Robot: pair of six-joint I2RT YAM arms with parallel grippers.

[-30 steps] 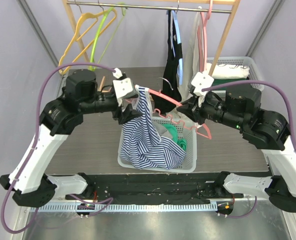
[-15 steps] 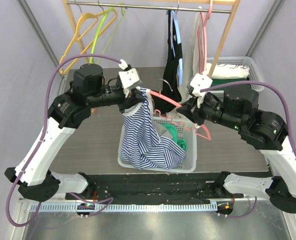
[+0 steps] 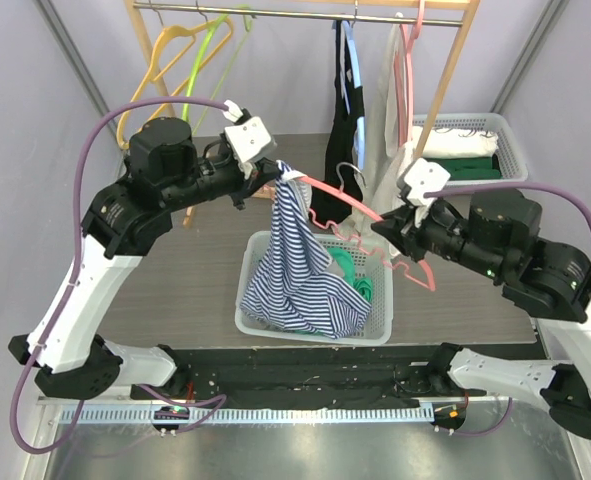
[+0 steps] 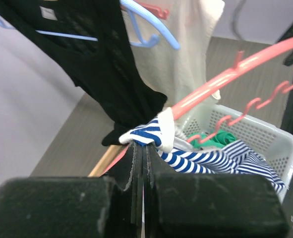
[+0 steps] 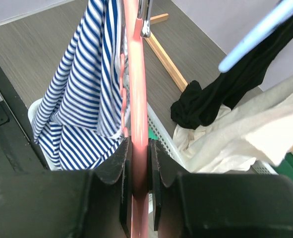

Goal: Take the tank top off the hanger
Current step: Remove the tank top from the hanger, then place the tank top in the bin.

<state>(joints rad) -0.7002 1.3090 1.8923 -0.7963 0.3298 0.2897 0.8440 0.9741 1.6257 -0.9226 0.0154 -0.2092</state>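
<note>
The tank top (image 3: pixel 295 270) is blue-and-white striped and hangs by one strap from the left end of a pink hanger (image 3: pixel 350 205), its body drooping into a white basket (image 3: pixel 380 325). My left gripper (image 3: pixel 273 182) is shut on the strap's white-edged top (image 4: pixel 153 131), right at the hanger's left tip. My right gripper (image 3: pixel 395 232) is shut on the pink hanger's arm (image 5: pixel 138 99), holding it above the basket. In the right wrist view the striped tank top (image 5: pixel 84 89) hangs left of the hanger bar.
A wooden rack at the back carries a yellow hanger (image 3: pixel 165 60), a green hanger (image 3: pixel 207 50), a black garment (image 3: pixel 343 130) on a blue hanger and a cream garment (image 3: pixel 387 130). A second basket (image 3: pixel 475 140) of folded clothes stands at the back right. A green garment (image 3: pixel 350 270) lies in the near basket.
My left gripper closed on the striped strap and lifted it up and toward the back. My right gripper shifted right and slightly down with the hanger, stretching the strap toward the hanger's tip.
</note>
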